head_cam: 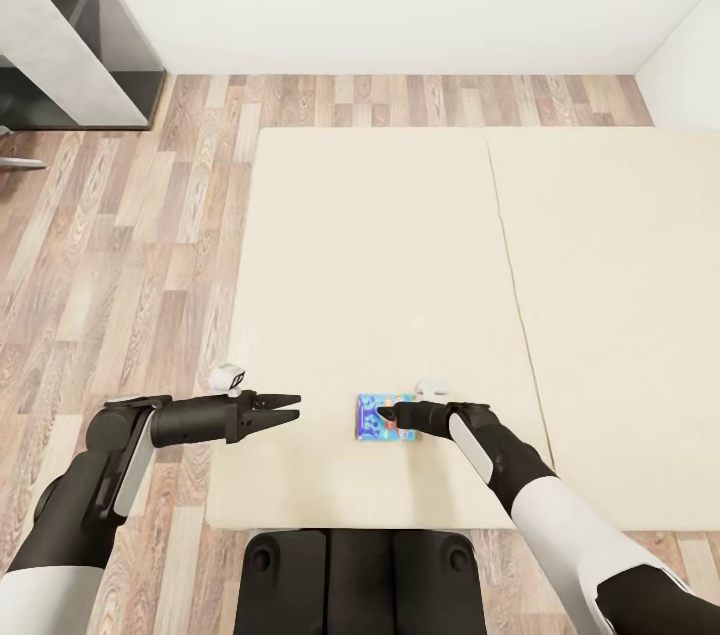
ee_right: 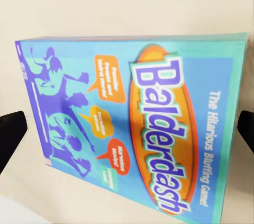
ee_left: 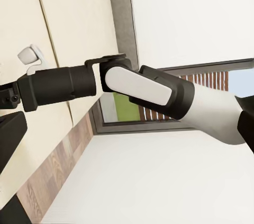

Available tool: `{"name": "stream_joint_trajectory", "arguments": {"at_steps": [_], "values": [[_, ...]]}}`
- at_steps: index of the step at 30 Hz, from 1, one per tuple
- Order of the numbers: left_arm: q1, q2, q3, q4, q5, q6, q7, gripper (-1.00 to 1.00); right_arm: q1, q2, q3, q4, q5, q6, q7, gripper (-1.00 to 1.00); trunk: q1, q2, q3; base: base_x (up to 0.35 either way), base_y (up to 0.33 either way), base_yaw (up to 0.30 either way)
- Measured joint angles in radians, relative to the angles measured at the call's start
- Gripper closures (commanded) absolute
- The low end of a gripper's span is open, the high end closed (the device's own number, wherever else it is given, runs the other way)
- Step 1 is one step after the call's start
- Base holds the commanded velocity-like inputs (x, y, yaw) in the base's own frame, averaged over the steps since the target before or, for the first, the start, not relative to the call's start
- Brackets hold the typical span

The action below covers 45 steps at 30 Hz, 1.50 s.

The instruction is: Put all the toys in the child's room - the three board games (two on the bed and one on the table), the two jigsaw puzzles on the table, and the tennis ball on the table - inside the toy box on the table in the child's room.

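A blue "Balderdash" board game (head_cam: 372, 418) lies flat on the cream bed (head_cam: 400, 255), near its front edge. My right gripper (head_cam: 392, 412) hovers low over the box's right part. In the right wrist view the box (ee_right: 132, 123) sits between the two black fingertips (ee_right: 10, 134), which stand wide apart at its short ends without touching it. My left gripper (head_cam: 294, 407) hangs open and holds nothing, over the bed a little to the left of the box. The left wrist view looks across at my right arm (ee_left: 143, 89).
Wood floor (head_cam: 130, 255) runs along the bed's left side and behind it. A grey shelf unit (head_cam: 70, 25) stands at the far left against the white wall. A seam (head_cam: 510, 265) splits the mattress. My base (head_cam: 360, 580) is at the bed's front edge.
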Motion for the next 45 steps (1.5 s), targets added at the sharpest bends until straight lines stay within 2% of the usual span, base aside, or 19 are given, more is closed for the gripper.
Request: {"name": "stream_joint_trajectory", "arguments": {"at_steps": [14, 45], "values": [[0.0, 0.0, 0.0, 0.0, 0.0, 0.0, 0.0, -1.0, 0.0, 0.0, 0.0, 0.0, 0.0, 0.0, 0.001, -1.0, 0.0, 0.0, 0.0, 0.0, 0.108, 0.0], [0.0, 0.001, 0.0, 0.0, 0.0, 0.0, 0.0, -1.0, 0.0, 0.001, -0.001, 0.0, 0.0, 0.003, 0.0, -1.0, 0.0, 0.0, 0.0, 0.0, 0.01, 0.0]]}}
